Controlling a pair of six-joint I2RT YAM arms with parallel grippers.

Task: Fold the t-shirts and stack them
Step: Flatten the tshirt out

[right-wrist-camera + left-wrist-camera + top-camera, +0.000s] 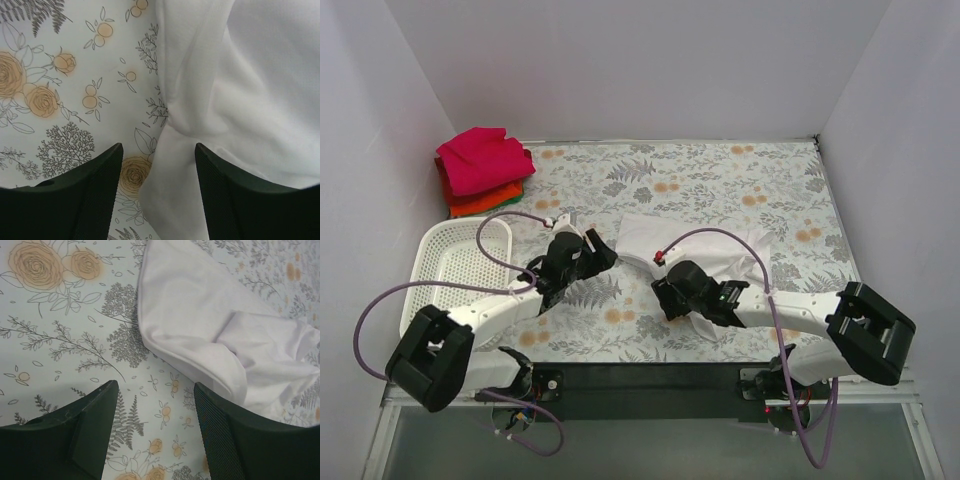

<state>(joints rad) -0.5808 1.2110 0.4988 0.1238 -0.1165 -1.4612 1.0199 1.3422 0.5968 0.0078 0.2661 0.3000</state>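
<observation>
Left claw [155,385] and right claw [158,146] hover open and empty at the rumpled white t-shirt's [640,235] edges, seemingly positioned to grip it for folding.

The t-shirt [642,236] is white, the table [720,180] grey-and-orange floral, the basket [460,262] white mesh.

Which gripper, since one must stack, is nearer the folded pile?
Left. The left gripper sits right of the folded pile, closer to the bases; the right gripper is farther right.
</observation>
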